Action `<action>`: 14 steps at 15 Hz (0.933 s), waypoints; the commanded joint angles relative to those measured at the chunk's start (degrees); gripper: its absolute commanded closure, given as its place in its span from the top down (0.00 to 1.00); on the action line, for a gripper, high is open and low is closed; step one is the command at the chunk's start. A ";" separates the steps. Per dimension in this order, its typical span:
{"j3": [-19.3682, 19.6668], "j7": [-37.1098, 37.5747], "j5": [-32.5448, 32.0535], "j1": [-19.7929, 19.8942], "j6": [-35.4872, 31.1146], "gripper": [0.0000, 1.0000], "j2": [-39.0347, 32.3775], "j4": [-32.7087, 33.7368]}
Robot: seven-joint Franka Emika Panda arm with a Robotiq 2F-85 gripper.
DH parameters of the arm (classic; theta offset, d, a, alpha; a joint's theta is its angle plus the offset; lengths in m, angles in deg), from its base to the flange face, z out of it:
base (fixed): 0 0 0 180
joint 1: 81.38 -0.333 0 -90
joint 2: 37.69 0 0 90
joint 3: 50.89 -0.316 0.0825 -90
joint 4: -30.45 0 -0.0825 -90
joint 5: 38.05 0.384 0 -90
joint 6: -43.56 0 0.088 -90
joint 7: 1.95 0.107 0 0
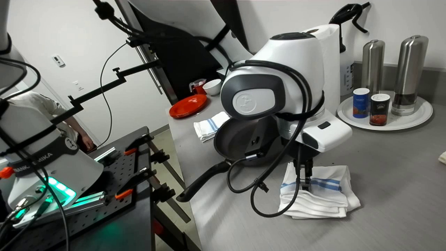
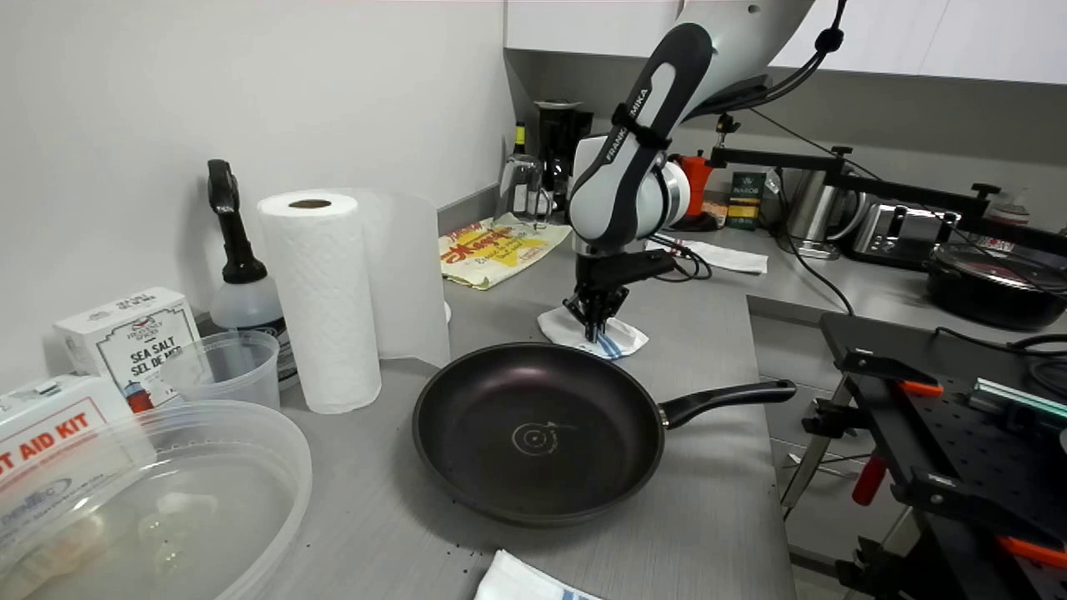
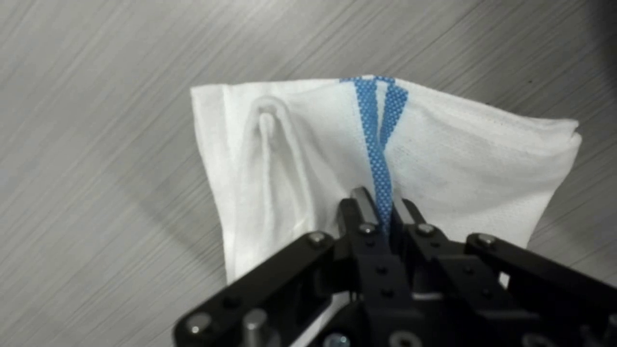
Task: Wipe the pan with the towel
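The towel (image 1: 320, 204) is a folded white cloth with blue stripes, lying on the grey counter beside the pan; it also shows in an exterior view (image 2: 629, 340) and fills the middle of the wrist view (image 3: 453, 164). My gripper (image 1: 305, 184) points down onto it. In the wrist view the fingertips (image 3: 383, 205) are close together with the blue-striped cloth pinched up between them. The towel still rests on the counter. The black pan (image 2: 542, 433) sits flat with a bare interior, its handle (image 2: 729, 400) toward the counter edge. The arm partly hides the pan (image 1: 235, 139) in an exterior view.
Another folded striped cloth (image 1: 210, 126) lies on the pan's far side from my gripper. A paper-towel roll (image 2: 321, 300) and clear plastic tub (image 2: 288, 533) stand near the wall. A white plate (image 1: 348, 122) holds steel mills and shakers. A red plate (image 1: 190, 105) is farther along.
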 commanded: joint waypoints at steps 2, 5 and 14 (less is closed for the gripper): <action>-0.43 -1.97 1.13 0.55 1.65 0.02 -0.77 1.55; -1.25 -1.70 1.49 0.13 1.91 0.02 -1.21 2.68; -2.23 -2.81 1.62 0.08 1.97 0.02 3.50 1.18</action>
